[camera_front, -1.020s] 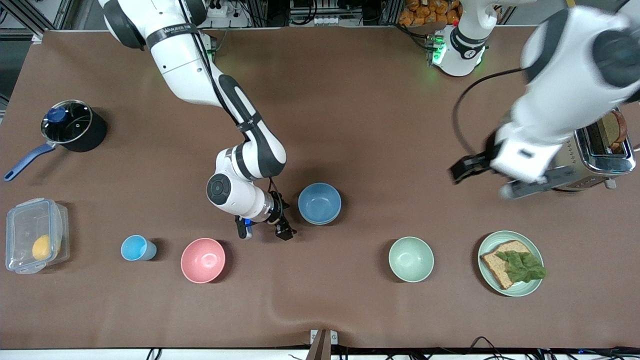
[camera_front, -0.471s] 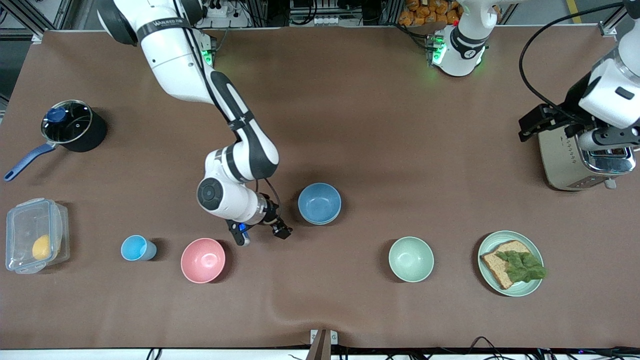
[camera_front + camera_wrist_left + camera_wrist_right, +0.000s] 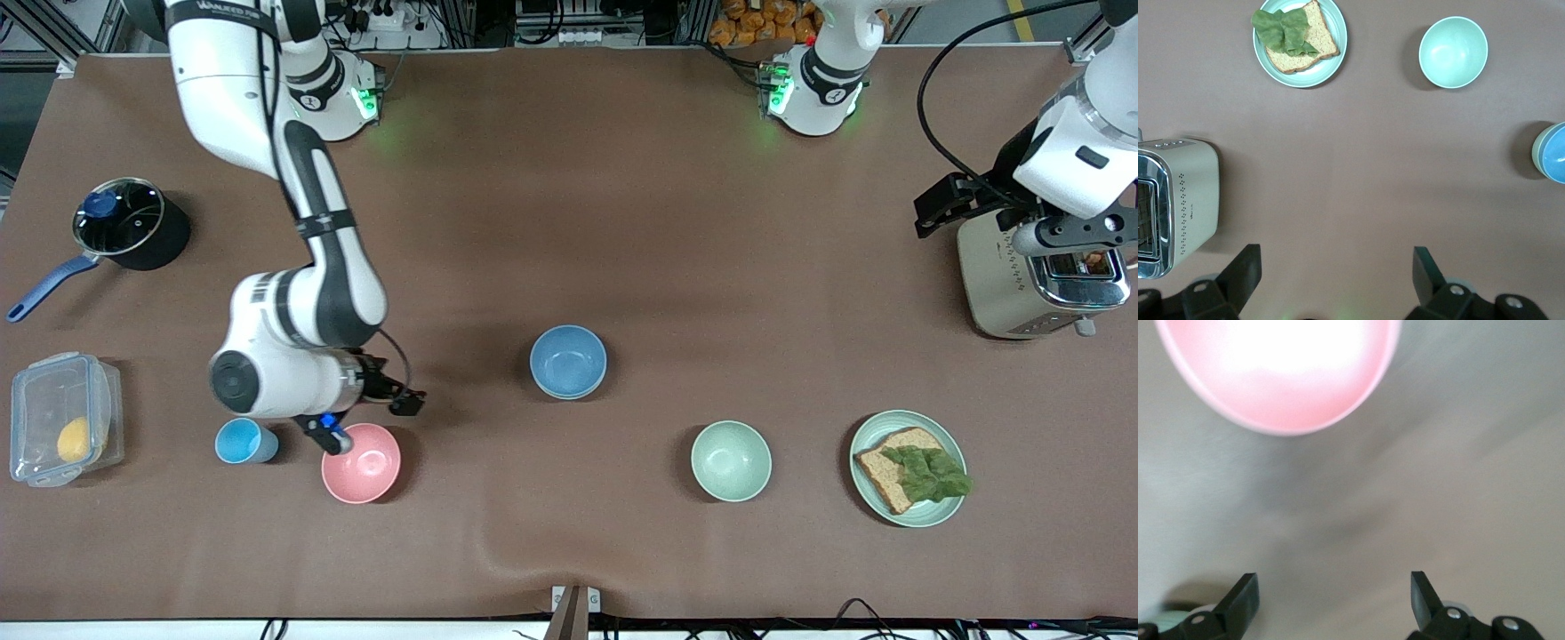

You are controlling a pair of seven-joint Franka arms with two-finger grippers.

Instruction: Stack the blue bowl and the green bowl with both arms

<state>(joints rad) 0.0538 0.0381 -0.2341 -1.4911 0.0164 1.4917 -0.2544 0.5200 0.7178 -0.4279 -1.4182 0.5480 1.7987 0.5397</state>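
Right gripper, our jaws spread, nothing held, hangs over table just beside pink bowl. Our left gripper, jaws wide, empty, sits above toaster. We see blue bowl mid-table, nested in green bowl, only its rim showing. Pale mint bowl nearer front camera, well apart.

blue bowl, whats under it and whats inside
The blue bowl looks empty inside. It sits nested in a green bowl, of which only a thin rim shows around its edge; the rest of that bowl is covered.
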